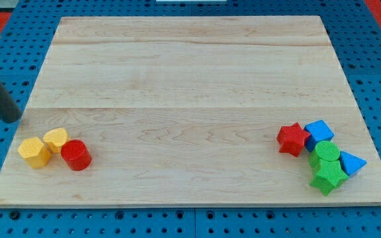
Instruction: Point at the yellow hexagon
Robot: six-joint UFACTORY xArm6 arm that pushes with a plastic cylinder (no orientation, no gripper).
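Our tip [12,119] at counter's [190,73] left edge; yellow hexagon [34,152] near, toward view's bottom, slightly right. No gripper fitted, so no jaw state.

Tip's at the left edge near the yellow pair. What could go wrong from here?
1. Two yellow blocks touch: the yellow hexagon and a second yellow block. My tip, up and to the view's left of both, could end nearer the wrong one.
2. The red cylinder sits against that pair, so overshoot likely shoves all three.
3. The hexagon lies near the board's left edge; a push could tip it off.
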